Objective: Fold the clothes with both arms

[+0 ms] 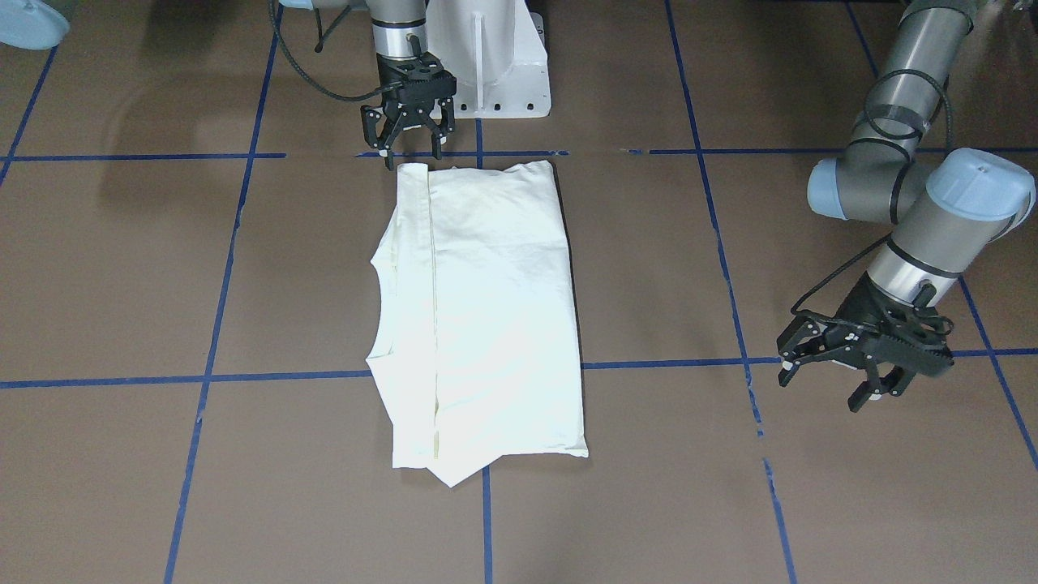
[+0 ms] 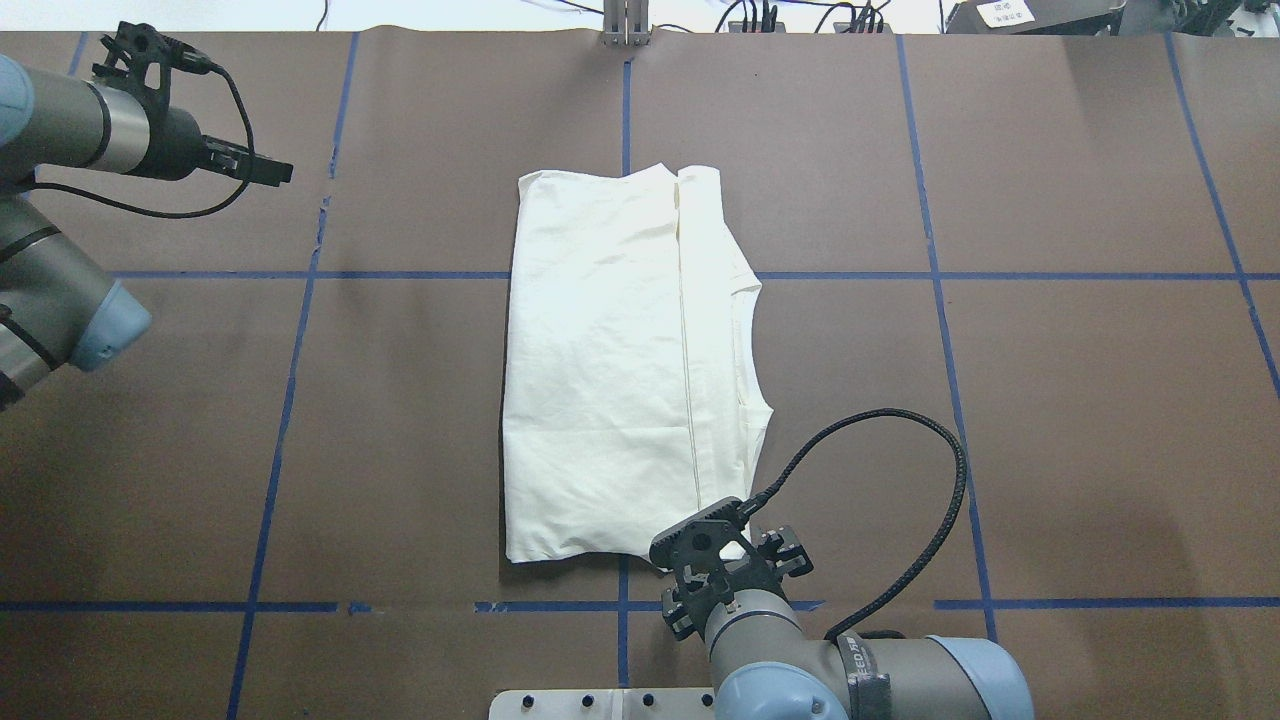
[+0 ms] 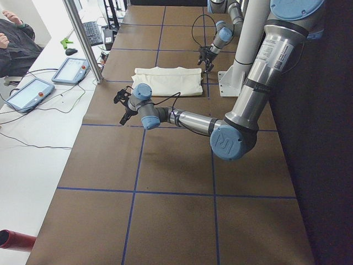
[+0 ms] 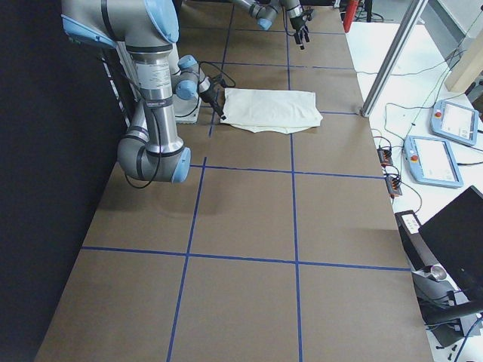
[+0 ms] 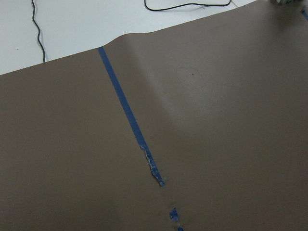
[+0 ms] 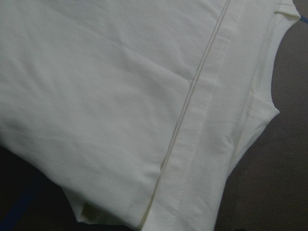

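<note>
Exterior front-facing: one folded shirt (image 1: 495, 308), two grippers, left gripper (image 1: 821, 385) and right gripper (image 1: 412, 151) both spread apart.

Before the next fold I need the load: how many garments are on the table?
1. A folded shirt lies mid-way across the table, with the right gripper at its robot-side end and the left gripper off to the side. The folds could hide more.

Right silver-grey arm (image 1: 399, 32): upright at cream-white shirt's (image 1: 486, 308) corner.
Right black gripper (image 1: 413, 150): spread, pointing down.
Left silver-grey arm (image 1: 916, 235): well apart from shirt.
Left black gripper (image 1: 819, 388): spread.
</note>
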`<state>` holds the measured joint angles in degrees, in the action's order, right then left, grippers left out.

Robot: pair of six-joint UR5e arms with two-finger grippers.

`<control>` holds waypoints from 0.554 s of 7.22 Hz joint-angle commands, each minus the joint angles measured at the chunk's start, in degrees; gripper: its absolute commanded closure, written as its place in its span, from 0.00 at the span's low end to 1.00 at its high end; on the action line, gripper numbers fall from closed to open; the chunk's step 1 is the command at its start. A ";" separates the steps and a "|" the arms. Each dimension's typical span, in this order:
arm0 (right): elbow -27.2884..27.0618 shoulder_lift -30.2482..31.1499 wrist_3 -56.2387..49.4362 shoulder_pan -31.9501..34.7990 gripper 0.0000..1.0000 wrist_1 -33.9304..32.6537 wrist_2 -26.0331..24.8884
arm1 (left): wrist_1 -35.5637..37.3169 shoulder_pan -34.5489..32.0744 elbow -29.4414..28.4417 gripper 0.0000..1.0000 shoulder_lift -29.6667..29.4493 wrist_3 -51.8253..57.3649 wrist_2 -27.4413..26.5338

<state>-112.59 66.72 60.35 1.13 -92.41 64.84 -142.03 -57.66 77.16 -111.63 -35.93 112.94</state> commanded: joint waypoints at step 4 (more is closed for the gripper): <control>1.42 -0.28 -1.55 -0.34 0.70 0.66 -0.42 | 0.00 0.00 0.00 0.00 0.36 -0.11 0.09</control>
<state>-111.07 66.57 58.78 0.75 -91.82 64.47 -142.03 -57.66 77.17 -111.28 -36.03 113.00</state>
